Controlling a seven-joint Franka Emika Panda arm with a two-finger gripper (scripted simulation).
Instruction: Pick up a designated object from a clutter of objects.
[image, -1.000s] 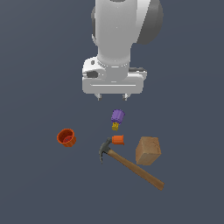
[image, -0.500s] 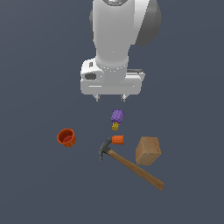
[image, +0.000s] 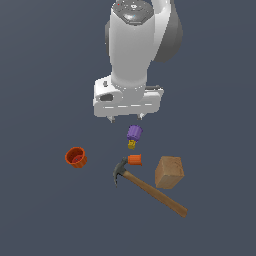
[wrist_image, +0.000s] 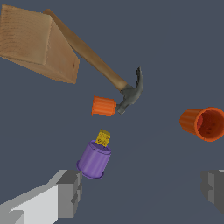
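Observation:
The designated object, a tiny orange cup (image: 135, 160) (wrist_image: 104, 106), lies on its side right by the dark head of the hammer (image: 150, 188) (wrist_image: 129, 94). The rest of the clutter of objects lies around it: a purple cup (image: 134, 133) (wrist_image: 93, 159) with a small yellow bit (image: 131, 144) (wrist_image: 103, 138), a tan wooden block (image: 169, 172) (wrist_image: 37, 43) and a red-orange cup (image: 76, 157) (wrist_image: 203, 123). My gripper (image: 126, 119) (wrist_image: 142, 190) hangs open above the purple cup, its fingers (wrist_image: 68, 192) wide apart and holding nothing.
All the items sit on a plain dark grey floor (image: 50, 215). The hammer's wooden handle (image: 160, 196) runs toward the exterior view's lower right, just under the block.
The arm has come down slightly. The objects have not moved.

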